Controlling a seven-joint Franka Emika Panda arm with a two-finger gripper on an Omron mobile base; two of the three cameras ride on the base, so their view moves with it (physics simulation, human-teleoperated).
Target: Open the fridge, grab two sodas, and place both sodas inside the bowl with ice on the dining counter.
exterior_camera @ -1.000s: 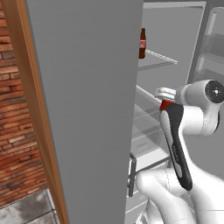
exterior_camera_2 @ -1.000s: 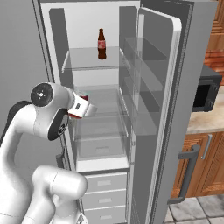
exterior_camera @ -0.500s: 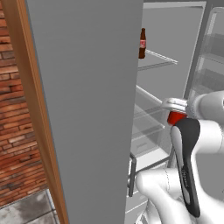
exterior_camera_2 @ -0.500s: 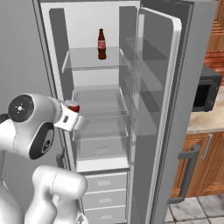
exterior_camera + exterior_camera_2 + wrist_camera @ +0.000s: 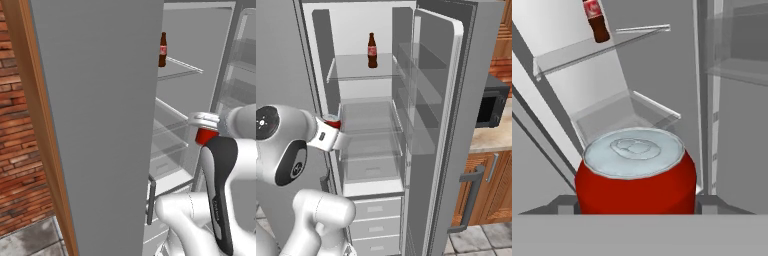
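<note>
In front of the base the fridge (image 5: 456,100) stands with its right door swung wide, white interior and glass shelves (image 5: 363,75) showing; the white arm (image 5: 286,150) bends across the open compartment at mid-shelf height, wrist turned outward; the gripper (image 5: 637,210) is clamped on the red can (image 5: 636,175), silver top up; the cola bottle (image 5: 372,50) stands upright on the top shelf, well above the can.
</note>
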